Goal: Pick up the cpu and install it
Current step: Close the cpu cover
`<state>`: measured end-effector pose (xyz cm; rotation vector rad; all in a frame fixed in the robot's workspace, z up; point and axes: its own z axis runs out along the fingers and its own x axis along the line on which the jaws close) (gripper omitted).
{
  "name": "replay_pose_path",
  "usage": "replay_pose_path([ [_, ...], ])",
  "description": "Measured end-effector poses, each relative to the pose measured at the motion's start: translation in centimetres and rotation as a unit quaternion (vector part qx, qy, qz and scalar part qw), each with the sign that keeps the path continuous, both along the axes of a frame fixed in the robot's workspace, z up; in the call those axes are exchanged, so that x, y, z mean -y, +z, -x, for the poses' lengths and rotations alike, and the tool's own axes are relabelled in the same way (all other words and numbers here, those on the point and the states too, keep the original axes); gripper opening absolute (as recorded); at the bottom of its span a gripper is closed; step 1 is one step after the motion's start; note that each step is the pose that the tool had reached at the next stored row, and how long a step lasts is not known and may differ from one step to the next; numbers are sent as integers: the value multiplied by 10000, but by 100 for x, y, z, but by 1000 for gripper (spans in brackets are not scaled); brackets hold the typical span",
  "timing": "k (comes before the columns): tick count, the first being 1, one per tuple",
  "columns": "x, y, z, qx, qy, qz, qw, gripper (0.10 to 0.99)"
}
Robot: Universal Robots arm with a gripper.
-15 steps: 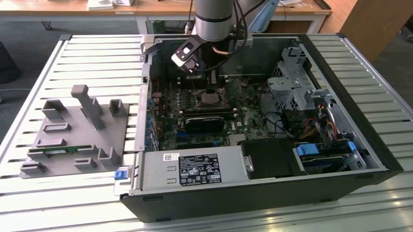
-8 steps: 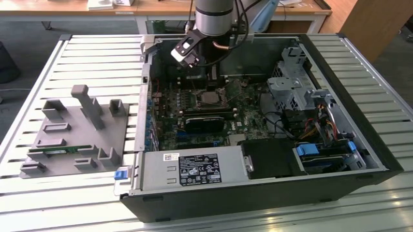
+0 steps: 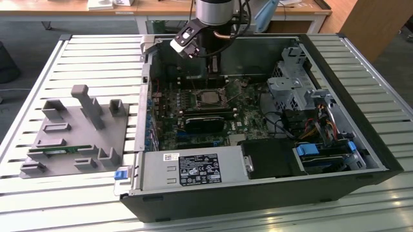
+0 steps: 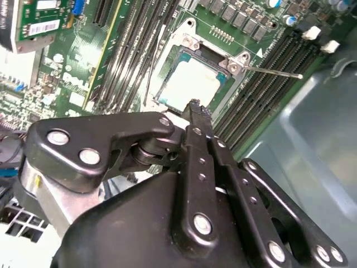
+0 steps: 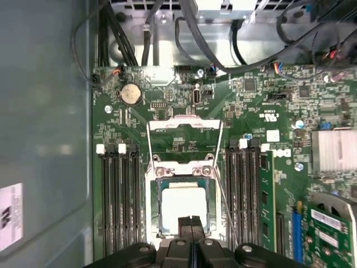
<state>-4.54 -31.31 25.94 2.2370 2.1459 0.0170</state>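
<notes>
The cpu (image 5: 181, 204) lies flat in the socket (image 5: 153, 223) on the board (image 5: 262, 106), its pale silver top bare, so the placing step looks done as far as the pictures tell. The end effector (image 5: 191, 223) is closed with nothing between its fingertips (image 4: 194, 106). In both wrist views it hangs over the near edge of the cpu, and in the exterior view it seems raised clear of it rather than touching. The frame (image 5: 184, 131) stands folded back away from the socket and the lever (image 4: 273, 71) juts out free, so I judge the install unfinished: the chip is seated but not clamped. Any further move calls for a straight, gentle path, with no sideways nudge to the loose chip, and for care around the thin lever, which sits close beside the fingers. Rows of slots (image 5: 120, 201) flank the socket on both sides, and a green stick (image 5: 266, 195) stands in one of them. A card (image 5: 329, 229) lies beyond those, and cables (image 5: 184, 33) run past the folded frame. The walls of the case (image 3: 361, 72) hem in the arm's approach. Outside it on the table (image 3: 96, 63) sits a grey fixture (image 3: 71, 130), well apart from the work.
</notes>
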Motion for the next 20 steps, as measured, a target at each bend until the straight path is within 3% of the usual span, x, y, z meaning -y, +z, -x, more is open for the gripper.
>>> replay_pose_path([
  [4,16,20,0,0,0,0,10000,106],
  [8,103,18,4,0,0,0,10000,106],
  [11,127,17,-6,0,0,0,10000,106],
  [15,127,17,-118,1,1,0,10000,106],
  [20,127,12,-190,2,119,-10,9999,106],
])
